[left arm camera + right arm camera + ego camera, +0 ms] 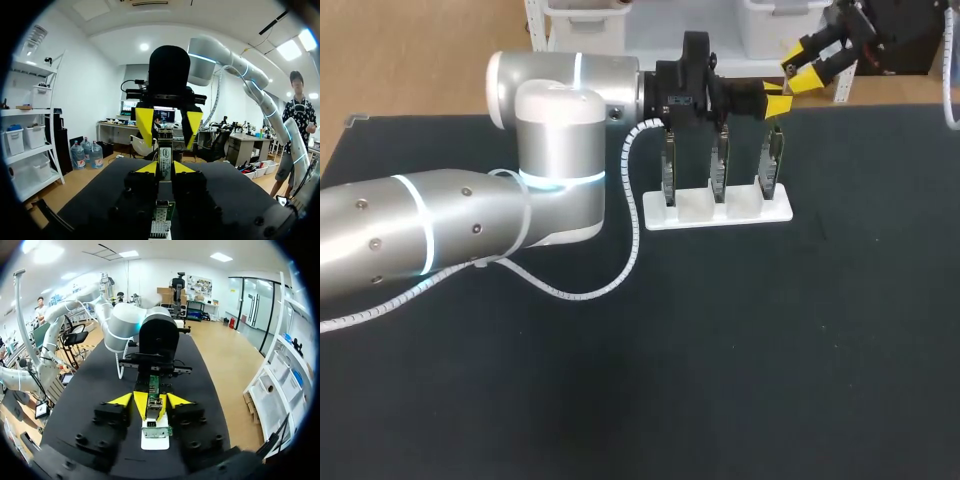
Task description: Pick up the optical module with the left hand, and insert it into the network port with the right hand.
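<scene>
In the left wrist view my left gripper (165, 169) is shut on the optical module (165, 156), a small silver metal piece with a white label. It holds the module above the rack of network cards (162, 218). My right gripper (168, 125) faces it, its yellow fingers (145, 125) standing apart on either side of the module's far end. Seen from the right wrist, the module (154, 383) sits between the left gripper's yellow fingertips, its end between my right gripper (152, 402) tips. From the head camera, the left gripper (775, 100) and right gripper (798, 75) meet at the back right.
A white rack (720, 213) at the back middle holds three upright network cards (720, 165). My left arm (550, 170) lies across the left half of the black table, with a coiled white cable (620, 270) hanging beside the rack.
</scene>
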Robot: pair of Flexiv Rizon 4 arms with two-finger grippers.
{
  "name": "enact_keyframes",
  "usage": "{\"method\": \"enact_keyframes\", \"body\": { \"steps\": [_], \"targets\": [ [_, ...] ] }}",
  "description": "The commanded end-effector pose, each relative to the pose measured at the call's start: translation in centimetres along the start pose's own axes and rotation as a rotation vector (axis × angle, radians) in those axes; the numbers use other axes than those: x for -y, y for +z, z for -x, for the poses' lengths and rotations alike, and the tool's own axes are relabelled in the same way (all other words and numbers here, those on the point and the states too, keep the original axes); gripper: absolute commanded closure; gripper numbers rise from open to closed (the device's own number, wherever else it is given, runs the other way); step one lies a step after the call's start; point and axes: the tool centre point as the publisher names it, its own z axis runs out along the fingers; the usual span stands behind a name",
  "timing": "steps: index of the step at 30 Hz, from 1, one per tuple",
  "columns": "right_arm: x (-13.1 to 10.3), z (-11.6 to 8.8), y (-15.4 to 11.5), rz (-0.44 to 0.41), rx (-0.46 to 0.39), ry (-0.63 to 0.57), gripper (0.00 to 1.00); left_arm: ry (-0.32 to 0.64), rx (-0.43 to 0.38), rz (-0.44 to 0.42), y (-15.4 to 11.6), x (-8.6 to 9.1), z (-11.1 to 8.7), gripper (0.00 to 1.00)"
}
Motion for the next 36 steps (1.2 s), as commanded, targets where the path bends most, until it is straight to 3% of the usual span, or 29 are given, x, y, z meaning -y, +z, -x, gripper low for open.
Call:
{"method": "enact_keyframes", "body": {
  "steps": [1, 13, 14, 15, 16, 36],
  "targets": [
    [0.15, -0.03, 0.04, 0.003, 0.002, 0.002, 1.00, 0.000, -0.001, 0.002, 0.02, 0.01, 0.01, 1.00],
    [0.05, -0.27, 0.07, 0.005, 0.001, 0.009, 1.00, 0.000, -0.001, 0.002, 0.02, 0.01, 0.01, 1.00],
    [0.04, -0.27, 0.07, 0.005, 0.002, 0.010, 1.00, 0.000, -0.001, 0.002, 0.02, 0.01, 0.01, 0.84],
    [0.04, -0.26, 0.07, 0.005, 0.002, 0.010, 1.00, 0.000, -0.001, 0.002, 0.02, 0.01, 0.01, 0.35],
    [0.04, -0.26, 0.08, 0.005, 0.003, 0.010, 1.00, 0.000, -0.001, 0.002, 0.02, 0.01, 0.01, 0.00],
    [0.10, -0.48, 0.19, 0.001, 0.007, 0.021, 1.00, 0.012, -0.044, 0.006, 0.09, 0.07, 0.68, 0.00]
  ]
}}
